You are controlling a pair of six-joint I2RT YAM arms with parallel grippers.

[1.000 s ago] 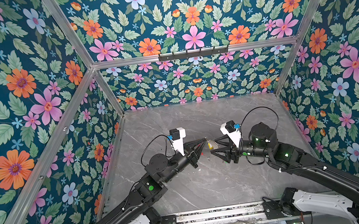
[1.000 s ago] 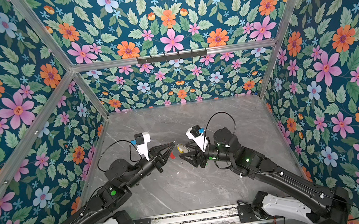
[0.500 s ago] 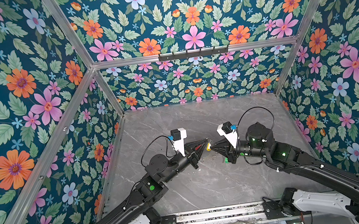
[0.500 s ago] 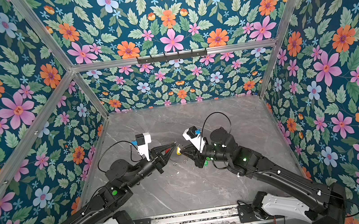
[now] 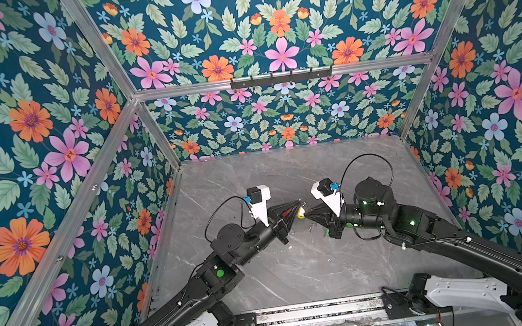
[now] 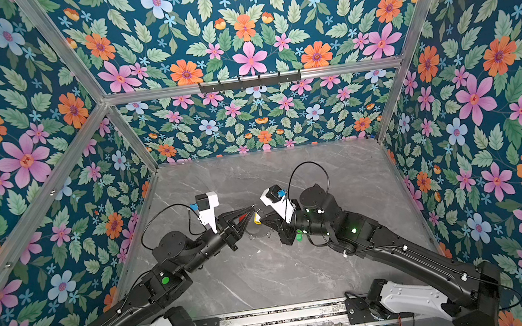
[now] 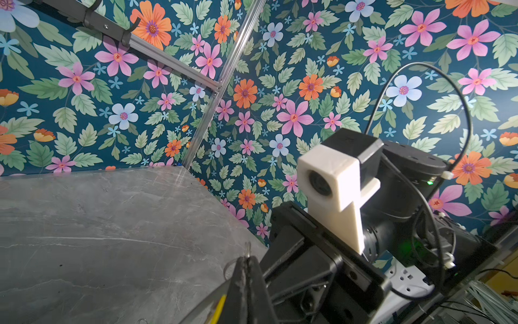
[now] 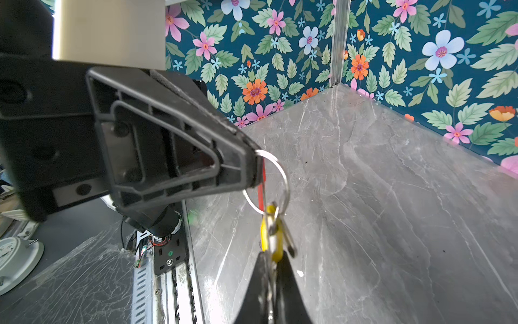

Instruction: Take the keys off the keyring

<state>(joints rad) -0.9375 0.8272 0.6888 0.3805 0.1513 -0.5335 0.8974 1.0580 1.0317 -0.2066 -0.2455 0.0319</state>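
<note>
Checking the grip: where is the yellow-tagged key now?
Above mid-table in both top views, the yellow-tagged key sits between the gripper tips: pinched by the right gripper, on the keyring that the left gripper holds.

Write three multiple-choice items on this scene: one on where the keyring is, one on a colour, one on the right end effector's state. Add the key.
1. Where is the keyring?
A. Pinched in the left end effector, above the table
B. Flat on the table
C. On the wall rail

2. What colour is the tag on the key at the right end effector?
A. Blue
B. Yellow
C. Pink

3. The right end effector is:
A. Wide open
B. Out of view
C. Shut on the key

Key:
1 A: the right wrist view shows the ring's rim caught at the left fingertips, clear of the table.
2 B: the tag shows yellow in the right wrist view and in both top views.
3 C: its fingers are closed around the tagged key.
</note>
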